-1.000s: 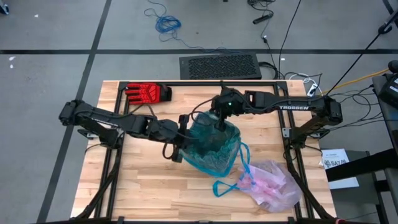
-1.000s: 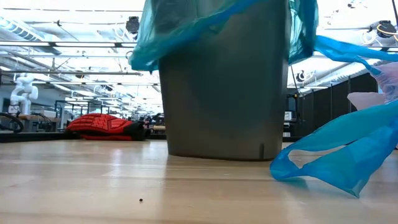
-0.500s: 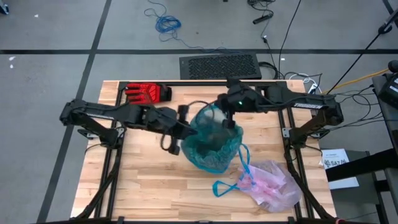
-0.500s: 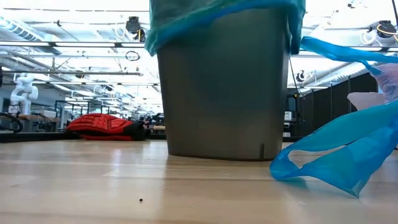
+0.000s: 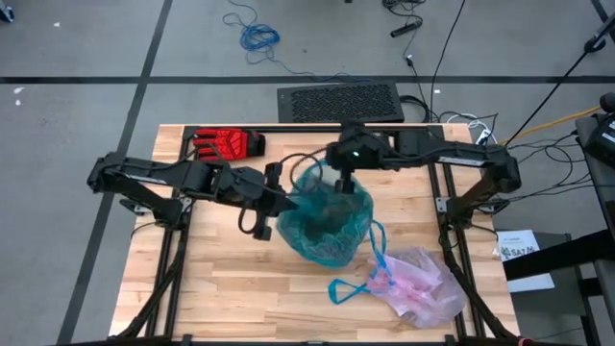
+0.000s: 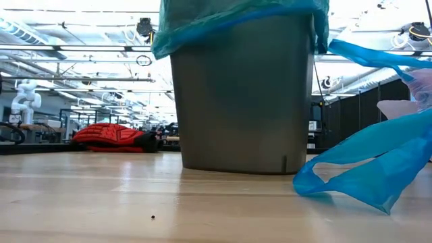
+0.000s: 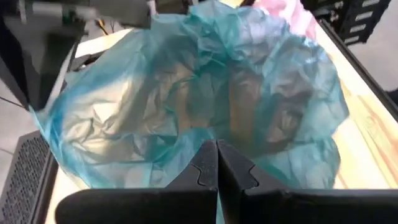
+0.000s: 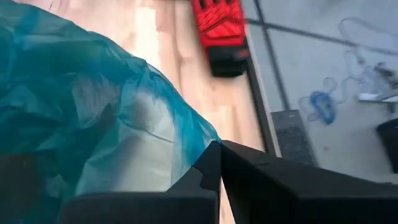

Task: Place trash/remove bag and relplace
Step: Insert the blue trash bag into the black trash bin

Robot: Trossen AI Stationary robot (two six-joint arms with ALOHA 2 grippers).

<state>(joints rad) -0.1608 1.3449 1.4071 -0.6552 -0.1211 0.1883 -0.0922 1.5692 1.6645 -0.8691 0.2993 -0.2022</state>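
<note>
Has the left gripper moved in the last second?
Yes. The left gripper, shut on the teal plastic bag, rose toward the red glove in the high view.

A red glove with black trim lies flat near the far left corner of the wooden table. A grey bin stands in the middle of the table, and a teal-green plastic bag lines it and folds over its rim. On the grey floor beyond the table there is a black mat just past the far edge, and a blue cable lies coiled farther away.
</note>
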